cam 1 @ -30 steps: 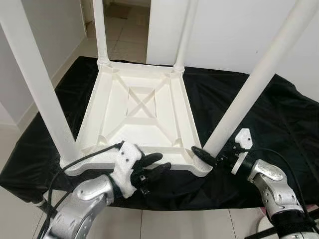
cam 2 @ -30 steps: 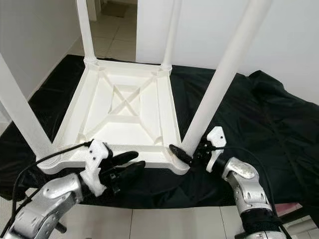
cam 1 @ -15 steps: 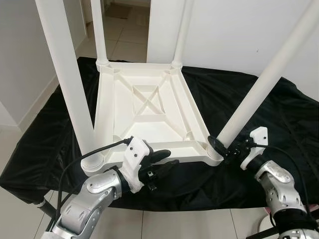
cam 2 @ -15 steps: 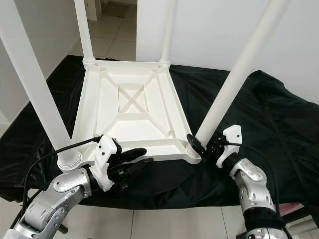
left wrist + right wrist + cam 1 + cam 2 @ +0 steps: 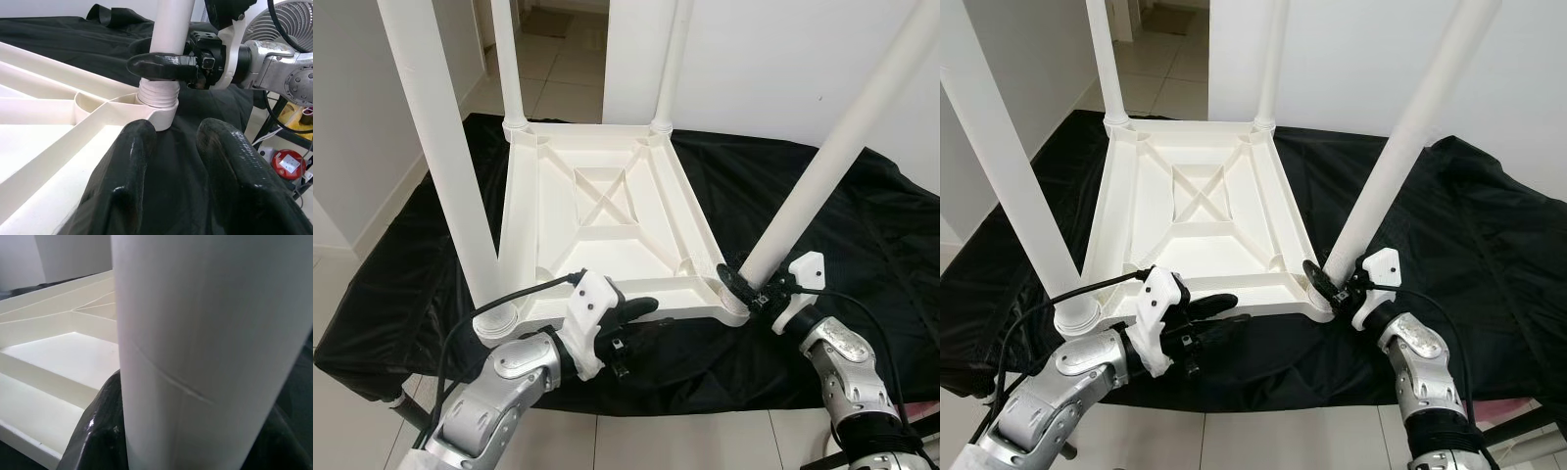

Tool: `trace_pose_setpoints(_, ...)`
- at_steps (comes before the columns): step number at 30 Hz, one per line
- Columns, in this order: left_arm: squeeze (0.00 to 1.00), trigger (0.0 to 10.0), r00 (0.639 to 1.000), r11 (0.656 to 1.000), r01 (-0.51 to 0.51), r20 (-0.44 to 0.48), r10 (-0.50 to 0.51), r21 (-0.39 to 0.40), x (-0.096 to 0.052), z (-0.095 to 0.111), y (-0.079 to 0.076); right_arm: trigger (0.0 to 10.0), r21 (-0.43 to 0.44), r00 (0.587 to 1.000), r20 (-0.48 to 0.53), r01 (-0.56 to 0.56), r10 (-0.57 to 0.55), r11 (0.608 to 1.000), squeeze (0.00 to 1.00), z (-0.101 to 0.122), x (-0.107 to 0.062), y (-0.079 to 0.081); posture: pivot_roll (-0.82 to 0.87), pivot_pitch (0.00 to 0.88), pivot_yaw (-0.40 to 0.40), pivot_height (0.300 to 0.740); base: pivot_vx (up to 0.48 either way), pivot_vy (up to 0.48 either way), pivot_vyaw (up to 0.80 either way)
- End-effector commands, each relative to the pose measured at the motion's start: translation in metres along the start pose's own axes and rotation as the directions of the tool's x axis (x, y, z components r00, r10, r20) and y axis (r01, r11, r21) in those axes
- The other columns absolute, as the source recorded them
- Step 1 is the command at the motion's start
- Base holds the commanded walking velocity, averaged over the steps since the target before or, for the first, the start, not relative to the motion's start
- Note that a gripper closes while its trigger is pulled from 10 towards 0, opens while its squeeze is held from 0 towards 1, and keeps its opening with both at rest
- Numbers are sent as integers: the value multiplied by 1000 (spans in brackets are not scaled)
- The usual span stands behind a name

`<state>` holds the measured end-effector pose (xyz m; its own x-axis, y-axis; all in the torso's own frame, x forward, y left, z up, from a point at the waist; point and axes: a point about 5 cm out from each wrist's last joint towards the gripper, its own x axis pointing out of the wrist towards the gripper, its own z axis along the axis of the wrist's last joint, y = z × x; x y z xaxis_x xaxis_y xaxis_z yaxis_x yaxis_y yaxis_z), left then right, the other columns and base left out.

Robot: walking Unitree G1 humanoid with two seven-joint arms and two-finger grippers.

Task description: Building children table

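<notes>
Table: the white moulded-plastic children's table [image 5: 607,220] lies upside down on the black cloth-covered surface [image 5: 862,235], four round legs pointing up.
Right gripper: your right gripper [image 5: 1330,285] is clamped round the base of the near right white tubular leg [image 5: 822,166], just above its threaded socket.
Left gripper: your left gripper [image 5: 173,147] has its fingers apart, hovering just beside the near rim.
Handling: likely light, stiff, slick and hollow.
Hold: stay low on the leg; higher up it would probably lever and tilt.

All 4 table legs [image 5: 438,157] apparently run off-frame.
</notes>
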<state>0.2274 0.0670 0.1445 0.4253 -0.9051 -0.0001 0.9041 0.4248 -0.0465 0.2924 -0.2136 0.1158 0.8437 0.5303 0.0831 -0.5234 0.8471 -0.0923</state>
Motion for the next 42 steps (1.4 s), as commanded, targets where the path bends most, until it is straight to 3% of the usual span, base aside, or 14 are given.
trace_pose_setpoints(1, 0, 10000, 999, 999, 46, -9, -46, 14, 2, -1, -3, 0, 6, 1000, -22, 10, -10, 1000, 0, -4, -4, 0, 9, 0, -66, 740, 0, 0, 0)
trace_pose_setpoints(6, 0, 10000, 1000, 999, 27, -11, -27, 35, 4, -1, -2, 0, 6, 999, -23, 29, -29, 1000, 0, -4, -7, 1, 6, 0, -67, 740, 0, 0, 0)
trace_pose_setpoints(7, 0, 10000, 1000, 999, 16, -10, -15, 40, 5, -2, -1, 8510, 3, 999, -20, 45, -45, 999, 0, -4, -7, 1, 3, 0, -64, 740, 0, 0, 0)
trace_pose_setpoints(8, 0, 10000, 1000, 999, 5, -8, -4, 53, 6, -2, 0, 10000, 16, 997, -17, 70, -70, 997, 0, -3, -7, 0, 2, 0, -64, 740, 0, 0, 0)
trace_pose_setpoints(16, 0, 10000, 999, 996, -26, -20, 28, 80, 9, -3, 4, 10000, 62, 976, 18, 216, -217, 974, 0, -2, -6, 3, 1, 0, -67, 740, 0, 0, 0)
trace_pose_setpoints(18, 0, 10000, 997, 995, -79, -10, 80, 65, 8, -3, 10, 10000, 57, 933, -17, 360, -359, 931, 0, -8, -11, 15, -9, 0, -68, 740, 0, 0, 0)
trace_pose_setpoints(24, 0, 10000, 995, 992, -97, -8, 98, 75, 9, -4, 11, 10000, 62, 906, -25, 423, -423, 904, 0, -10, -14, 21, -11, 0, -66, 740, 0, 0, 0)
trace_pose_setpoints(27, 0, 10000, 994, 991, -106, -3, 107, 83, 10, -3, 12, 10000, 87, 872, -24, 489, -488, 868, 0, -9, -14, 30, -13, 0, -64, 740, 0, 0, 0)
trace_pose_setpoints(28, 0, 10000, 993, 988, -116, -9, 117, 101, 11, -3, 14, 10000, 74, 813, -64, 583, -579, 809, 0, -12, -10, 40, -16, 0, -64, 740, 0, 0, 0)
trace_pose_setpoints(29, 0, 10000, 993, 987, -116, -11, 118, 107, 11, -4, 15, 10000, 65, 788, -78, 616, -611, 785, 0, -12, -9, 42, -16, 0, -64, 740, 0, 0, 0)
trace_pose_setpoints(33, 0, 10000, 993, 987, -114, -12, 116, 110, 11, -4, 16, 10000, 55, 761, -93, 648, -642, 760, 0, -12, -8, 45, -16, 0, -64, 740, 0, 0, 0)
trace_pose_setpoints(37, 0, 10000, 985, 974, -171, 14, 171, 147, 11, 2, 28, 10000, 106, 652, -173, 757, -738, 644, 0, -20, 3, 54, -13, 0, -74, 740, 0, 0, 0)
trace_pose_setpoints(39, 0, 10000, 985, 974, -173, 16, 172, 148, 12, 2, 28, 10000, 104, 646, -180, 762, -741, 639, 0, -20, 4, 55, -13, 0, -74, 740, 0, 0, 0)
trace_pose_setpoints(42, 0, 10000, 981, 971, -195, 32, 193, 140, 12, 3, 31, 10000, 93, 677, -158, 735, -718, 672, 0, -15, 11, 64, -8, 3, -76, 740, 0, 0, 0)
